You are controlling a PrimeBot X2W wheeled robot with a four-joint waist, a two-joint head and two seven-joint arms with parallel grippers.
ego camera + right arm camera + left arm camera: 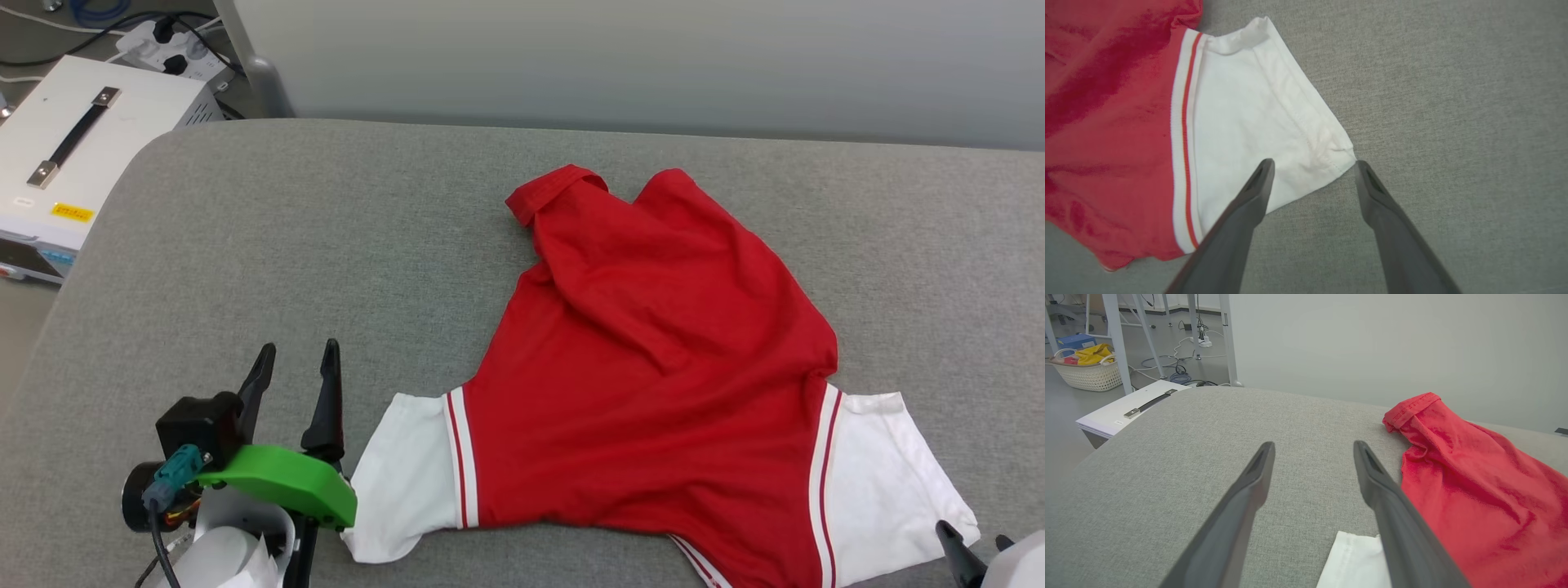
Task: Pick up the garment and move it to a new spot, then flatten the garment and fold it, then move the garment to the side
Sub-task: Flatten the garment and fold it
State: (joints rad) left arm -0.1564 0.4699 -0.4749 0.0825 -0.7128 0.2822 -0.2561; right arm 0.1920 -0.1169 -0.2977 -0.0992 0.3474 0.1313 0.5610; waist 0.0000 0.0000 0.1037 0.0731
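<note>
Lying rumpled across the grey padded table, the garment (red body, white sleeves nearest the robot) is held by neither arm. The left gripper stands beside the left sleeve, fingers spread and empty. The right gripper, fingers likewise apart, straddles the outer corner of the right sleeve without closing on it.
</note>
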